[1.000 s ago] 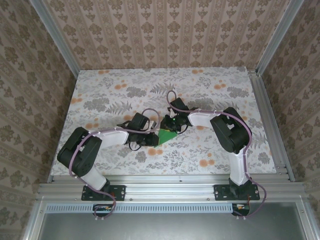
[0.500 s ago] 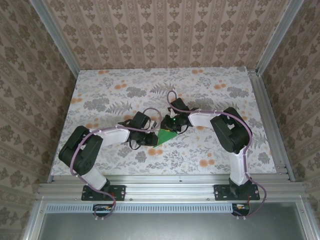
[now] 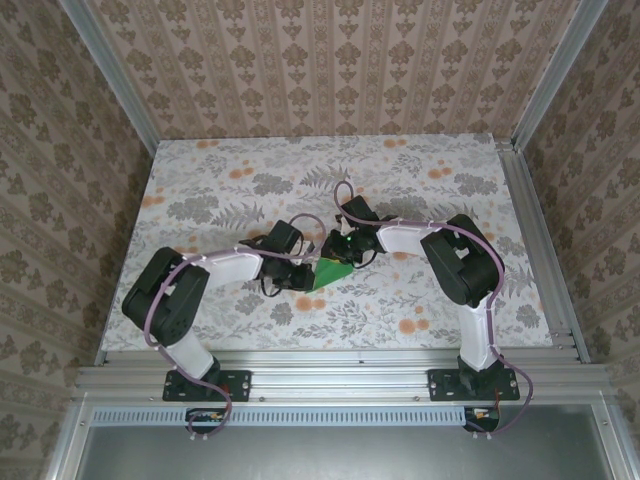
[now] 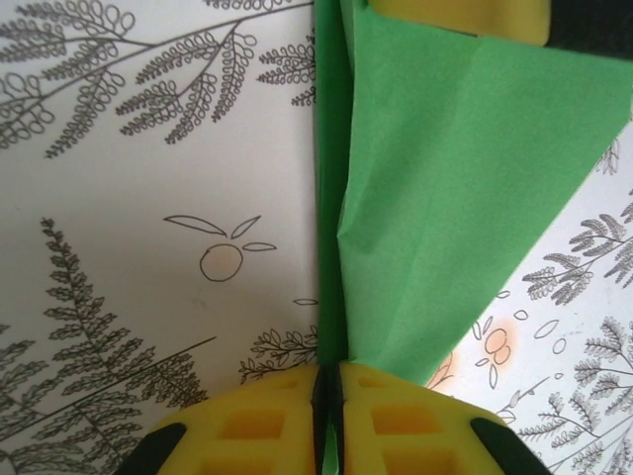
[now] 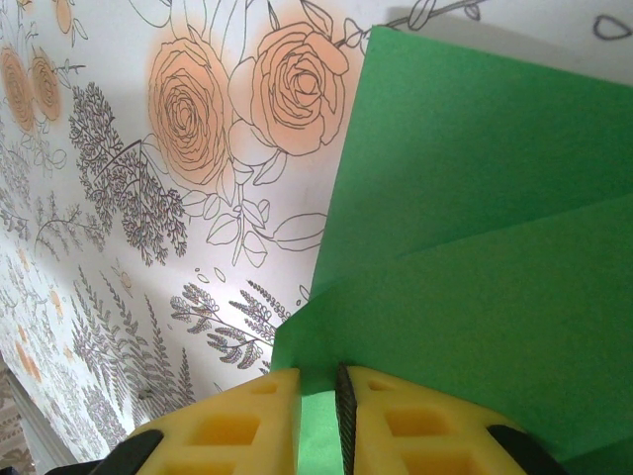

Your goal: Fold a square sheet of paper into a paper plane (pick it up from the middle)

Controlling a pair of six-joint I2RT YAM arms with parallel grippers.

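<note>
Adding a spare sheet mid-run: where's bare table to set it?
Free: far strip of table along the back wall; near strip between paper and front rail. Crowded: centre, left pincer clamping the paper and right pincer part open at it.

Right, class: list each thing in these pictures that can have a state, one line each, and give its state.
green paper: folded into layers, creased, gripped by the left tool.
left tool: shut on the green paper's folded edge.
right tool: part open at the green paper's edge.
</note>
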